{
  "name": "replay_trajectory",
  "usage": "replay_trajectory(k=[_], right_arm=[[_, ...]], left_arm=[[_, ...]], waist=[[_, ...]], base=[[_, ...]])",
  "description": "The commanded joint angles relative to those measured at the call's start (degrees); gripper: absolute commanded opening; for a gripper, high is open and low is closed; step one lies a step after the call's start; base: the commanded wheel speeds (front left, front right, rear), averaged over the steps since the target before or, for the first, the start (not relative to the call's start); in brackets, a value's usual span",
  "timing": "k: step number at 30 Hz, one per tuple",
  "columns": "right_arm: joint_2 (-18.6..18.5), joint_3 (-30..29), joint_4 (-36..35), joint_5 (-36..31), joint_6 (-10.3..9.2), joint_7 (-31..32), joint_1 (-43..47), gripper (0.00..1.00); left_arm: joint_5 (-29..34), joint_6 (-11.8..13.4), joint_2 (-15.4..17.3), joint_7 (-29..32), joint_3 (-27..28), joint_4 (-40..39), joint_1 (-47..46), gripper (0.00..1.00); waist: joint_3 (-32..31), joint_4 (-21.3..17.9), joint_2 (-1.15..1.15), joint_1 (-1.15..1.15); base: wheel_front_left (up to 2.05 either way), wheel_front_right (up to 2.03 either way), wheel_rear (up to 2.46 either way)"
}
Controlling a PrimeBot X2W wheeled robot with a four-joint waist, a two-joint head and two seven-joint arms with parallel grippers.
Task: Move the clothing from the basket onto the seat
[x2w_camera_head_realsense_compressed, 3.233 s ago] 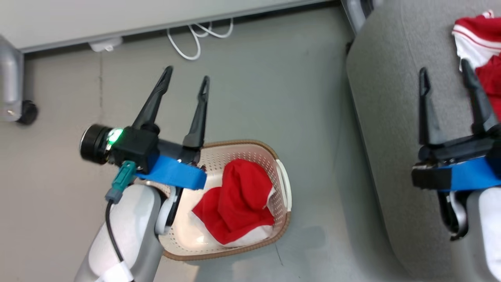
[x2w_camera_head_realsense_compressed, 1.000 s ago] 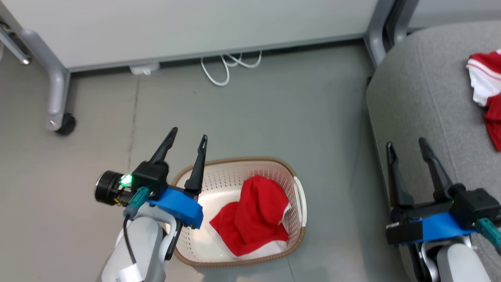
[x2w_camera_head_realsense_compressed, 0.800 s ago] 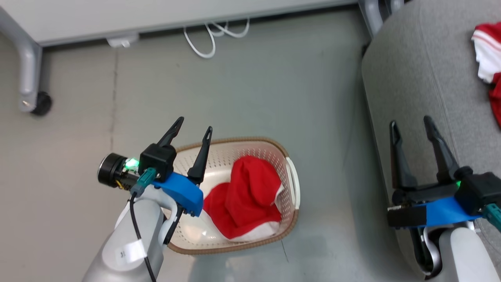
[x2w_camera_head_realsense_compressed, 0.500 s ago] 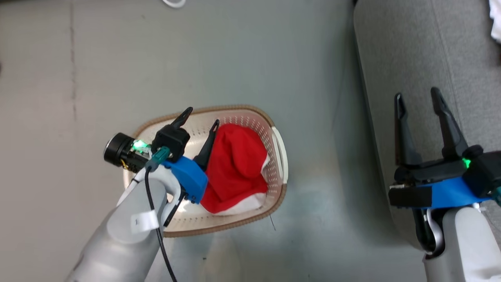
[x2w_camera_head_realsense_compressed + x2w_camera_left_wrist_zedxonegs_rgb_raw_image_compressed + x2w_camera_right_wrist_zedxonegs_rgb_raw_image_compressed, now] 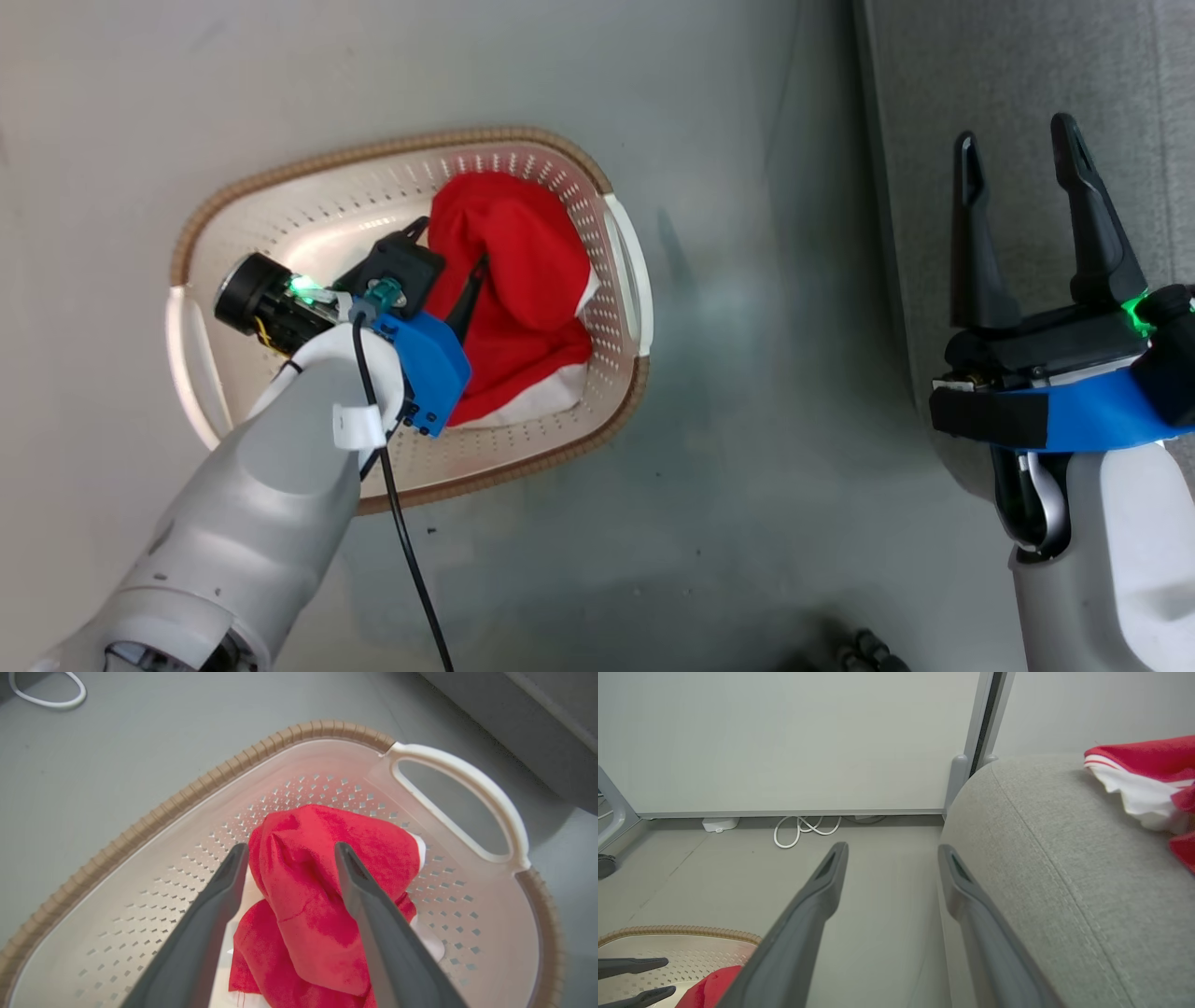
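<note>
LEFT WRIST VIEW — A: The left gripper (image 5: pixel 290 847), jaws wide, straddles a raised fold of the red clothing (image 5: pixel 308 905) inside the basket (image 5: pixel 187 794) on the floor (image 5: pixel 747 420). What could spoil the pick?

B: A thin pinch, most likely. The fingers (image 5: pixel 205 924) bracket only the top ridge. Closing there may catch a single layer and let it slide out on the lift. Reaching deeper risks a tip snagging the perforated wall, and the light basket could drag or tip with the cloth.

A: Room to move?

B: Open floor lies around the basket. Its white handle (image 5: pixel 467 784) faces the seat (image 5: pixel 1064 868), whose rounded edge looks higher than the rim — the carry must clear it. The right gripper (image 5: pixel 1016 135), jaws also wide and empty, hangs over that seat edge, in the likely path. A second red garment (image 5: pixel 1134 760) lies farther in on the seat, with bare cushion beside it.
</note>
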Motion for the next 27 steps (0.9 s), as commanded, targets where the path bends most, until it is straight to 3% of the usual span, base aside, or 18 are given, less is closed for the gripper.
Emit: replay_trajectory(k=[1,13,22,23,24,25,27], right_arm=[[0.08,0.11,-0.5,-0.41,0.01,-0.03,-1.18,1.0],[-0.14,0.0,-2.86,-0.67,0.01,-0.03,-3.04,1.0],[-0.2,-0.08,-3.93,-0.89,0.01,-0.03,-3.75,1.0],[-0.22,-0.07,-3.93,-0.94,0.01,-0.03,-3.78,1.0],[-0.27,-0.09,-3.94,-0.97,0.01,-0.03,-3.81,1.0],[-0.31,-0.1,-3.92,-0.98,0.01,-0.03,-3.86,1.0],[-0.42,-0.16,-3.85,-0.96,0.01,-0.03,-3.9,1.0]], left_arm=[[-0.76,-0.04,0.64,0.59,-0.98,0.83,-1.36,1.0],[-7.22,-0.04,1.59,4.29,-8.98,4.74,-7.7,1.0],[-10.1,-0.05,1.46,4.94,-13.18,6.03,-10.59,1.0],[-10.79,-0.05,1.1,5.51,-14.21,6.29,-10.59,0.96],[-11.06,-0.05,1.18,5.34,-14.64,6.43,-10.91,0.32],[-11.04,-0.05,1.22,5.0,-15.31,6.49,-11.2,0.0],[-11.9,-0.05,1.08,4.42,-16.0,6.4,-11.12,0.0]], waist=[[3.09,-1.03,0.0,-0.01],[11.62,-1.31,0.0,-0.01],[14.55,-1.59,0.0,-0.01],[14.77,-1.6,0.0,-0.01],[14.85,-1.56,0.0,-0.01],[14.93,-1.52,0.0,-0.01],[14.96,-1.37,0.0,-0.01]], base=[[0.0,0.0,0.0],[0.0,0.0,0.0],[0.0,0.0,0.0],[0.0,0.0,0.0],[0.0,0.0,0.0],[0.0,0.0,0.0],[0.0,0.0,0.0]])
